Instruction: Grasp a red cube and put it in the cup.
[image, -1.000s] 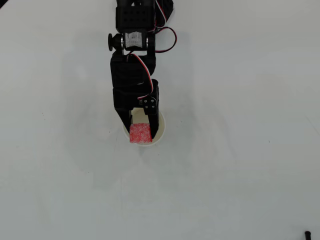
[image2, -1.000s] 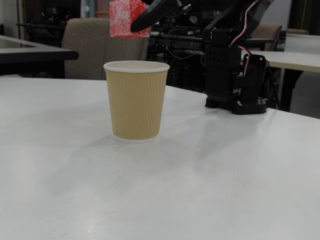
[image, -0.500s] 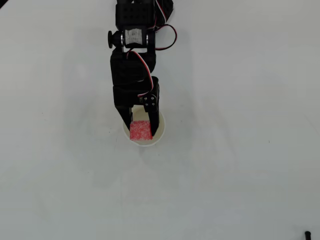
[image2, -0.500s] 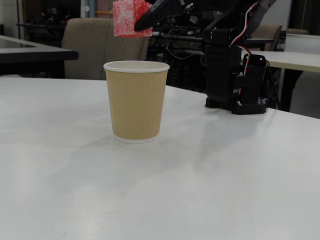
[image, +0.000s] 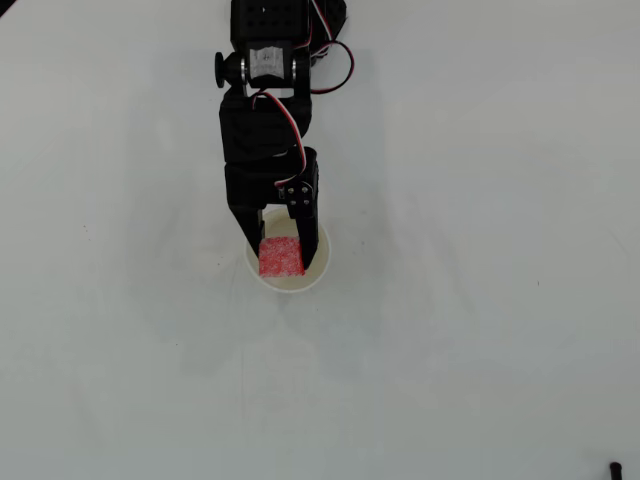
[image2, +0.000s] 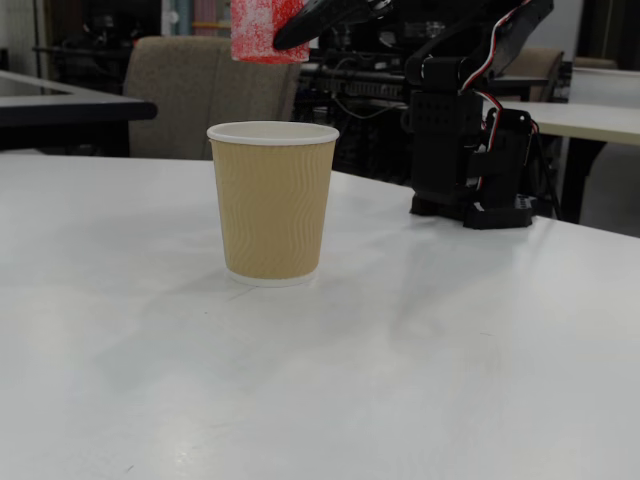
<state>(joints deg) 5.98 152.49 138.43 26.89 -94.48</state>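
Note:
The cup (image2: 272, 200) stands upright on the white table, tan and ribbed outside with a white rim; from overhead its cream inside (image: 300, 279) shows as a ring. The red cube (image: 281, 257) hangs directly above the cup's opening, clear of the rim, its top cut off by the upper edge of the fixed view (image2: 262, 30). My gripper (image: 281, 250) is shut on the red cube, reaching down from the arm at the top of the overhead view; in the fixed view it (image2: 268, 32) comes in from the right.
The arm's black base (image2: 468, 150) stands on the table behind and to the right of the cup in the fixed view. A small dark object (image: 616, 468) lies at the lower right corner of the overhead view. Chairs and desks fill the background.
The gripper has drawn back slightly toward the arm's base and risen a little with the cube, bringing the cube from the cup's near rim to over its middle.

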